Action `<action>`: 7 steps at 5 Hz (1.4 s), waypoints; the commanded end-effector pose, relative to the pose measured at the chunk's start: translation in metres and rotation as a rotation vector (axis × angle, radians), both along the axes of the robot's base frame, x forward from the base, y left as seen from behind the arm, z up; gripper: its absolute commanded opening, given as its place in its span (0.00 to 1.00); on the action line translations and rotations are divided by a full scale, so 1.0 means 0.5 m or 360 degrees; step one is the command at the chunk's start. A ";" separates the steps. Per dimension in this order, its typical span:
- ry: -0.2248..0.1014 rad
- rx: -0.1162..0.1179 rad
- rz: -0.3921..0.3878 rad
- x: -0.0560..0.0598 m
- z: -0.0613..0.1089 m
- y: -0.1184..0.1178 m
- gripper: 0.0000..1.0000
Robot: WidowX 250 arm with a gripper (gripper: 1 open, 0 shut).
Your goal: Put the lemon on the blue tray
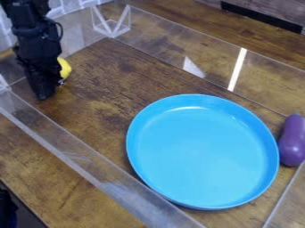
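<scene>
The lemon (62, 66) shows only as a small yellow sliver at the far left of the wooden table, mostly hidden behind my black gripper (43, 84). The gripper points down with its fingertips at the table surface, pressed against the lemon's left side. Whether the fingers enclose the lemon is hidden by the dark body. The blue tray (152, 134), a big round dish with a low rim, lies empty to the right of centre, well apart from the gripper.
A dark purple eggplant-like object (293, 139) lies at the right edge beside the tray. Clear acrylic walls run along the front left (71, 151) and the back of the table. A clear folded stand (113, 20) sits at the back.
</scene>
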State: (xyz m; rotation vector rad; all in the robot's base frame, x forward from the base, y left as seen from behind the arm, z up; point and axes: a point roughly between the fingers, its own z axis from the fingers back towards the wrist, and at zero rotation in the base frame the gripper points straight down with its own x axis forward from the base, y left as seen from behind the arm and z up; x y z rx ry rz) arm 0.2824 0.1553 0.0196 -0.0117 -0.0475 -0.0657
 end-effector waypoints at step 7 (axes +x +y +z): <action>-0.0211 0.0027 -0.0129 0.002 0.107 0.088 1.00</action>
